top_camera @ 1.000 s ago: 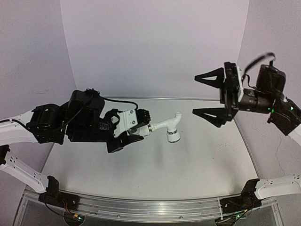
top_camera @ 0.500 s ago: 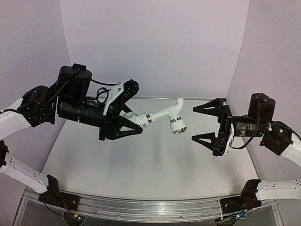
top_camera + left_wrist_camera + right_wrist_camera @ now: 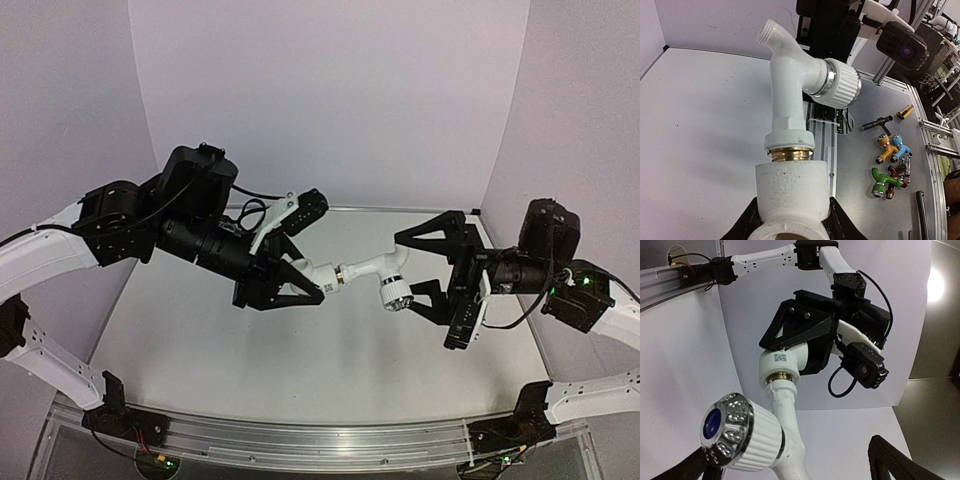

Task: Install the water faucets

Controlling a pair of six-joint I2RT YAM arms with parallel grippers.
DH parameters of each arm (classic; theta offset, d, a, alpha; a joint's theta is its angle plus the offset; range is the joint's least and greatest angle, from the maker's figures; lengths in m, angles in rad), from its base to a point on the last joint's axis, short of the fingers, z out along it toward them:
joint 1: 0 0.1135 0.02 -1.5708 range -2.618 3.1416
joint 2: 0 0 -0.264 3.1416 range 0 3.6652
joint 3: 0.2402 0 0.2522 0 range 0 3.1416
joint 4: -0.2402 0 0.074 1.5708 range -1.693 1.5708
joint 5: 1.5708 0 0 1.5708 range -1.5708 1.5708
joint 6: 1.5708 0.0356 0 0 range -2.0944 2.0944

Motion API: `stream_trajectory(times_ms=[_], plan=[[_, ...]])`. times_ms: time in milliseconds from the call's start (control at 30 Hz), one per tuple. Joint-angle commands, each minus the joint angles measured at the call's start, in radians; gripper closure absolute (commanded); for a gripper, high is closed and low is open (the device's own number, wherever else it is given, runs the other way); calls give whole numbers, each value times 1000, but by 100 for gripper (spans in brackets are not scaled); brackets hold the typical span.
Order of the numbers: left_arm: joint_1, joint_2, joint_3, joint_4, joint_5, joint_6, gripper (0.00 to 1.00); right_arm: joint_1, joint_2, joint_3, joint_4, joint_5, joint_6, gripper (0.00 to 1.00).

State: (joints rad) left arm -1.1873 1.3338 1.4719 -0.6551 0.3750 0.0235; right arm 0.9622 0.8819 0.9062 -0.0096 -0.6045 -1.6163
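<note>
Left gripper (image 3: pixel 302 280) is clamped tight on the white fitting (image 3: pixel 790 192), held up off the table (image 3: pixel 300 370), and the faucet (image 3: pixel 789 95) sits in it by its brass thread (image 3: pixel 789 154). Right gripper (image 3: pixel 408 268) is spread wide, straddling the ribbed knob (image 3: pixel 742 437) end. Looks like the screw-in step to me: next it needs to close squarely and twist along the thread axis. Can't tell how deep the thread is, or if the right fingers touch; one tip is hidden behind the knob in the right wrist view.
</note>
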Motion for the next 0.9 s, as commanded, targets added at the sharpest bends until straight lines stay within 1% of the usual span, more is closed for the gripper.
stream_trajectory(times_ms=[0,100,167,333,400,600,733,867], plan=[[6,-6,45,56,3,2,100,24,16,43,61,10,128,18],[6,-7,38,47,-34,31,100,26,34,97,46,6,299,26],[6,1,40,35,-45,49,100,27,50,133,24,2,402,30],[6,22,46,16,-41,80,100,27,105,217,14,47,645,31],[6,27,46,11,-33,93,100,27,126,249,10,71,705,31],[6,9,41,15,-9,108,100,27,168,271,-40,157,747,32],[7,-8,42,11,17,113,100,26,197,280,-117,180,718,37],[6,-30,37,15,59,112,100,27,212,275,-159,198,694,46]])
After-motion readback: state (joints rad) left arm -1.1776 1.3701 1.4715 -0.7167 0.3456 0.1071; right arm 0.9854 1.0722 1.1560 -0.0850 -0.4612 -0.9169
